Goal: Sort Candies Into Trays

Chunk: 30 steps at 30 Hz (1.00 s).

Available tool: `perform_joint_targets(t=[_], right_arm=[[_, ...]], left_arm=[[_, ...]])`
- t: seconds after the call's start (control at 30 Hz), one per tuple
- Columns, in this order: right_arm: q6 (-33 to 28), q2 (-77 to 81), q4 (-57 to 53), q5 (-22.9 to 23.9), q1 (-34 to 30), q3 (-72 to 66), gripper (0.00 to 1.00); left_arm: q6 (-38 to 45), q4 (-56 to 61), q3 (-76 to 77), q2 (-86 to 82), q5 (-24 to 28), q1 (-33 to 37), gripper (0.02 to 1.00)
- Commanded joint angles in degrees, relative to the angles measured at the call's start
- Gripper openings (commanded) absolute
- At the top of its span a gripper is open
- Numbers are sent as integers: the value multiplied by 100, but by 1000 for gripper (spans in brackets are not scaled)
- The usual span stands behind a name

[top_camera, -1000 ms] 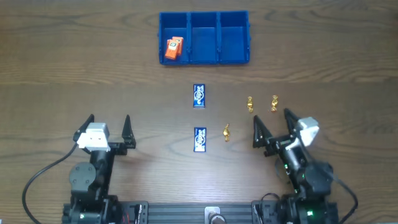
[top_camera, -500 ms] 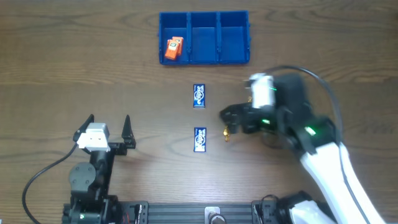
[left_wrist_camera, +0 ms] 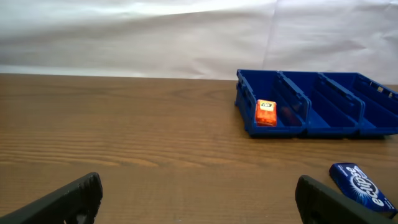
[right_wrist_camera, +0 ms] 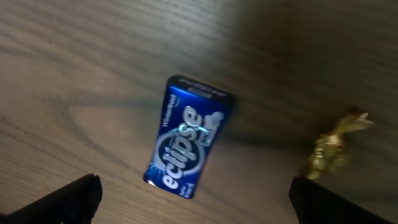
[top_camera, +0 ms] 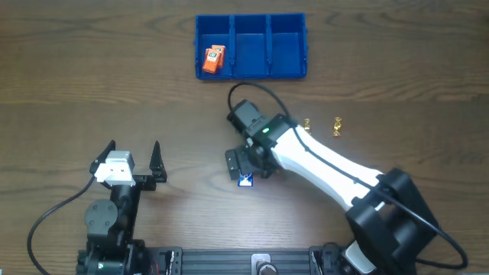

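Top view, left gripper (top_camera: 134,145): fingers spread wide, holding nothing.
Blue tray (top_camera: 250,72): far side; orange candy (top_camera: 214,59) in its left compartment.
Right gripper (top_camera: 246,164): fingers spread wide, over blue mint pack (right_wrist_camera: 188,136); gold candy (right_wrist_camera: 333,149) near the pack.
Two gold sweets (top_camera: 307,126): farther right.

The right arm (top_camera: 328,164) reaches across to the middle, its right gripper (top_camera: 246,166) facing down, fingers spread wide. The left gripper (top_camera: 134,149) sits near its base, fingers apart.

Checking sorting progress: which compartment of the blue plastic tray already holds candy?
The top view's leftmost compartment, holding two orange candy packs; the other two sit empty.
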Motion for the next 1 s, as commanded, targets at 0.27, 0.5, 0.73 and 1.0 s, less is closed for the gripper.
perform_joint_targets(t=[0.27, 0.5, 0.73, 1.0], right_arm=[[1259, 599, 251, 1058, 542, 122, 998], [1519, 802, 496, 1266, 645, 122, 987], [1626, 929, 573, 1270, 645, 122, 908], [1626, 933, 590, 1272, 645, 120, 645]], left_arm=[[83, -243, -94, -33, -35, 20, 998], [83, -243, -94, -33, -35, 20, 996], [83, -243, -94, -33, -35, 20, 998], [83, -243, -94, -33, -35, 20, 998]])
